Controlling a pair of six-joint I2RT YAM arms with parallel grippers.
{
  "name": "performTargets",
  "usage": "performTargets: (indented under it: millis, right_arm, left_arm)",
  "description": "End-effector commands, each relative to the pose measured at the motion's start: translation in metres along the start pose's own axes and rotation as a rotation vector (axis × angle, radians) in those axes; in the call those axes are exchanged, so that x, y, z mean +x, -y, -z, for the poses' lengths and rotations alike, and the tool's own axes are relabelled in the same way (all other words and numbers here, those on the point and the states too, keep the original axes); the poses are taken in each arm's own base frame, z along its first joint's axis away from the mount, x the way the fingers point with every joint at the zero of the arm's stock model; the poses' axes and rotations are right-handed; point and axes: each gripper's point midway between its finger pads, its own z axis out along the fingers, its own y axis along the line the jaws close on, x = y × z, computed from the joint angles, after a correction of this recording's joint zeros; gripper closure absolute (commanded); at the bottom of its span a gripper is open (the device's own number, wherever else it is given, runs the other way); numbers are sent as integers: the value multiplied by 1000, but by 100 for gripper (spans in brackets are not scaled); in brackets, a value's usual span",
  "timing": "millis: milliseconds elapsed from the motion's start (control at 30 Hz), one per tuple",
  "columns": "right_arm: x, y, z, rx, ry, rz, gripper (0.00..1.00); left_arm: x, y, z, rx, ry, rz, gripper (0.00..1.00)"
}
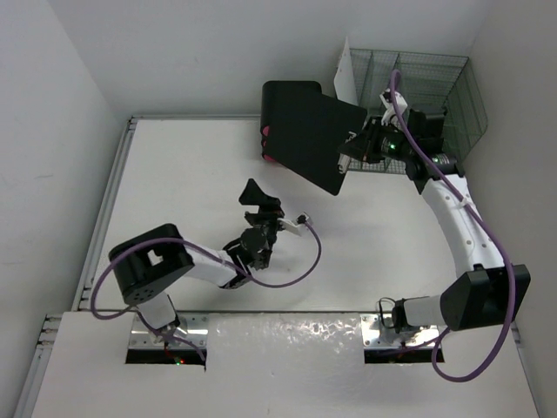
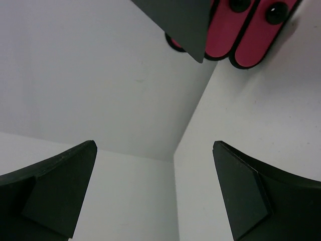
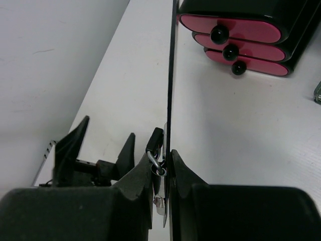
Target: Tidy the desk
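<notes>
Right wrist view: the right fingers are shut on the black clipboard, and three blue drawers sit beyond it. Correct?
Not quite: the drawers are pink, not blue, as the right wrist view shows. The right fingers are shut on the black clipboard, as stated.

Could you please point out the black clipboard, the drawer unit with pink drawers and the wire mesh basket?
Flat black clipboard (image 1: 326,148), top view, middle of its face.
Black drawer unit with pink drawers (image 3: 251,31), right wrist view, top drawer front.
Grey wire mesh basket (image 1: 466,96), top view, right side wall.
</notes>
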Motion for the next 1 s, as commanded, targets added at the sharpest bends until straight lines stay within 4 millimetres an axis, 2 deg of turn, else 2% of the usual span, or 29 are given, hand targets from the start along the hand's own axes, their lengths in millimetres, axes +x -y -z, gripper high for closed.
performTargets:
  millis: [0, 33, 67, 133, 167, 200, 333, 500, 800, 900, 933, 967]
  right_arm:
    - [-11, -19, 11, -49, 48, 53, 100]
    - [-12, -23, 13, -57, 55, 58, 100]
    - [-9, -22, 13, -58, 53, 55, 100]
    - [-9, -26, 17, -65, 58, 62, 100]
    - [-6, -25, 17, -63, 54, 61, 100]
    - [-5, -26, 18, -67, 54, 62, 100]
    - [3, -28, 23, -64, 50, 73, 100]
    - [7, -26, 24, -64, 44, 76, 100]
    - [10, -27, 22, -85, 36, 71, 100]
    - [13, -25, 20, -83, 30, 66, 100]
    - [14, -24, 20, -83, 29, 64, 100]
    - [15, -24, 19, -85, 26, 60, 100]
  left_arm:
    - [-22, -47, -1, -238, 146, 94, 0]
    - [-27, -52, -4, -267, 155, 106, 0]
    - [-29, -41, -9, -257, 160, 80, 0]
    - [-34, -49, -17, -308, 168, 76, 0]
    - [-34, -40, -21, -303, 167, 53, 0]
    - [-36, -44, -24, -328, 175, 45, 0]
    - [-24, -58, -36, -400, 125, 87, 0]
    - [-14, -60, -33, -399, 105, 118, 0]
    - [3, -70, -15, -388, 123, 200, 0]
    - [1, -77, -21, -415, 98, 203, 0]
    - [0, -73, -25, -414, 85, 192, 0]
    - [-4, -80, -32, -442, 71, 195, 0]
